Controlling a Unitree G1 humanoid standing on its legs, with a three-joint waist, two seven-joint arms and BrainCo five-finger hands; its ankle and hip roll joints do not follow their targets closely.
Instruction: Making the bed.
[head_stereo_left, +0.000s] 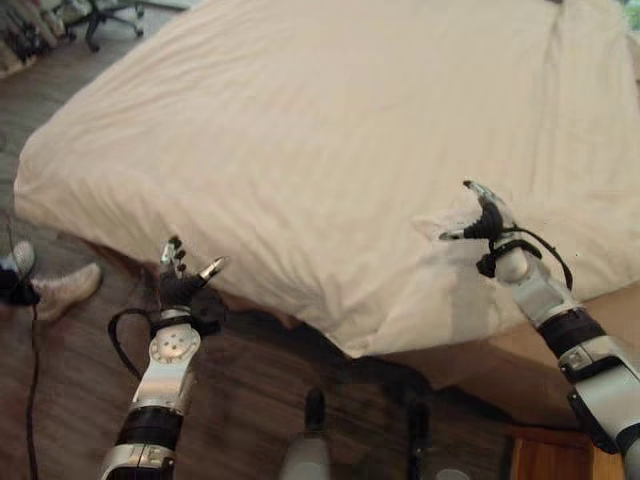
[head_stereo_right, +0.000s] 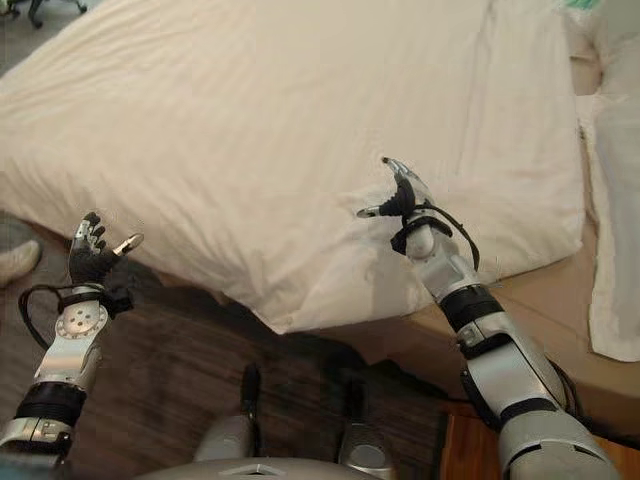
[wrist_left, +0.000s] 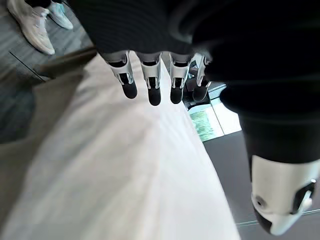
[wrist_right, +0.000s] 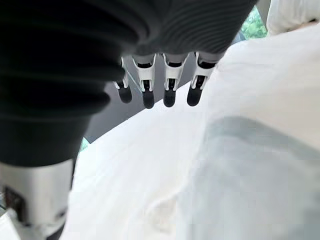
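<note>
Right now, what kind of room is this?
Probably a bedroom: a bed under a white duvet, a pillow at its far end, wood floor. An office chair stands beyond.

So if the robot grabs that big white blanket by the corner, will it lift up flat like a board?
Probably not. The blanket looks soft: it is wrinkled, puffy and droops over the bed's edge, so it would likely sag and fold. A lifted corner would probably leave the rest dragging behind.

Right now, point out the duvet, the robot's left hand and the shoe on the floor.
duvet (head_stereo_left: 330, 130), left eye view, on its broad flat middle.
left hand (head_stereo_left: 180, 285), left eye view, on the dark palm below the fingers.
shoe (head_stereo_left: 65, 290), left eye view, on the pale upper of a person's shoe.
</note>
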